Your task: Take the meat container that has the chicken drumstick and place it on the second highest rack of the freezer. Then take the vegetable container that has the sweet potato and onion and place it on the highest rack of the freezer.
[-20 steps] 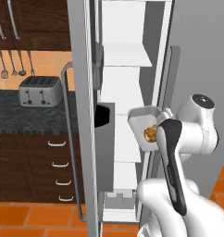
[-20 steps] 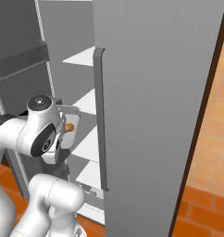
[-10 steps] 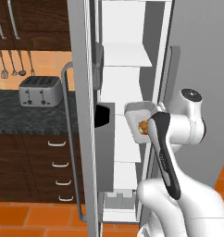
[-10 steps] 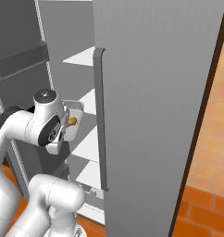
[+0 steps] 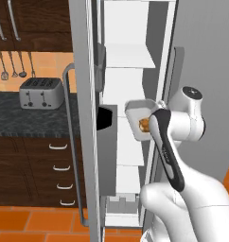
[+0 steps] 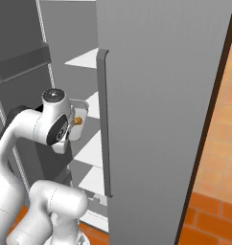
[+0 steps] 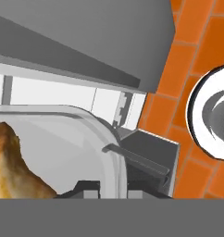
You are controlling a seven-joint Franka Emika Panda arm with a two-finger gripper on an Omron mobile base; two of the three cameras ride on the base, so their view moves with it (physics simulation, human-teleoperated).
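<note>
Left base view toaster (image 5: 39, 92), hand view chicken drumstick (image 7: 14, 171) close

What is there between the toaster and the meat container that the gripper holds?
In the left base view, the open freezer door with its grey bar handle stands between the toaster and the meat container.

Dark wood cabinets (image 5: 26, 170), black counter (image 5: 22, 118), toaster (image 5: 39, 92), orange tile floor (image 5: 36, 224)

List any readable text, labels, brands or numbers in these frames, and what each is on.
None: no words, brands or numbers can be read anywhere.
The freezer, toaster and meat container carry no lettering.
</note>
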